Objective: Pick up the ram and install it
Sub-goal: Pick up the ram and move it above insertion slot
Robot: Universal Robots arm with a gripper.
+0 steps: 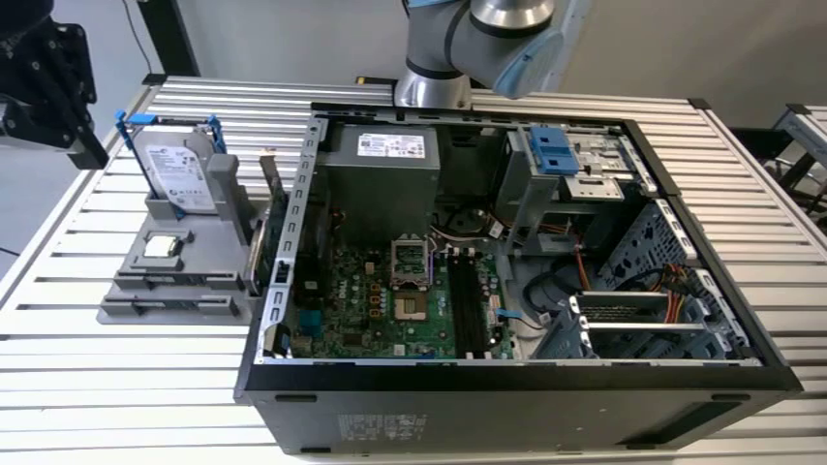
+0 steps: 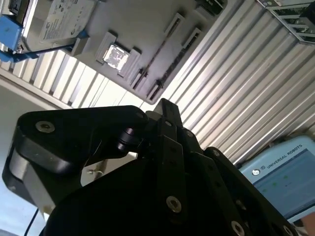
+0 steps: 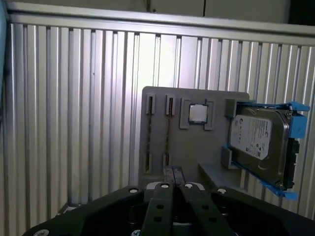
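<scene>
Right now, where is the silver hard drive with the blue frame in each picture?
Exterior view: the hard drive stands on the gray holder, on the exterior view's left of the computer case.
Second wrist view: hard drive, on the holder near the CPU chip.
First wrist view: hard drive, beside the CPU chip.
Shared landmark: the square CPU chip.

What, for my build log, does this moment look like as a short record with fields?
ram: apparently the thin dark strip, edge-on in a slot of the grey holder
pincer: shut, holding nothing, apart from the ram
holder also carries: CPU chip, hard drive in blue frame
computer case: open, on the slatted table
</scene>
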